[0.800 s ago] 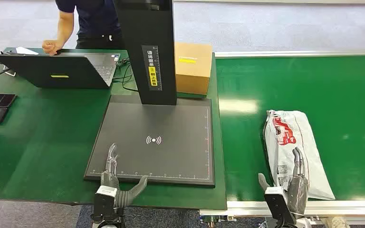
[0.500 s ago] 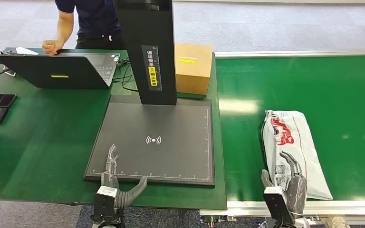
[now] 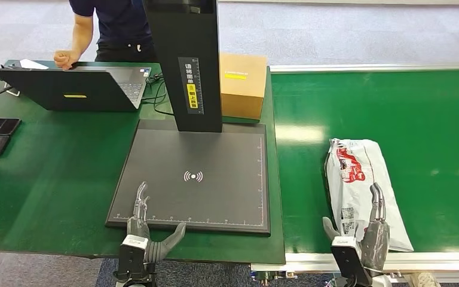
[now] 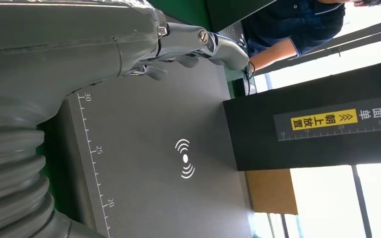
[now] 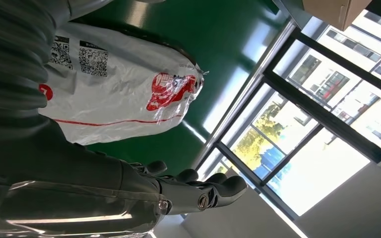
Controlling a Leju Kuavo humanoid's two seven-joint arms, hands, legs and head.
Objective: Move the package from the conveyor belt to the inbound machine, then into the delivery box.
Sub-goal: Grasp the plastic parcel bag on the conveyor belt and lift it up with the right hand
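While the package (image 3: 364,188) lies on the belt (image 3: 430,113), the right hand (image 3: 370,230) hovers spread over its near end, holding nothing. Soft, slick and probably light, it wants gripping across its middle.

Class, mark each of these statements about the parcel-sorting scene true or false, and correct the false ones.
1. The white package lies on the green conveyor belt. True.
2. The left hand holds the package. False: it is at the near edge of the inbound machine's dark pad, holding nothing.
3. A cardboard box stands behind the pad. True.
4. The laptop sits on the conveyor belt. False: it is on the green table.
5. The right hand is at the package's near end. True.
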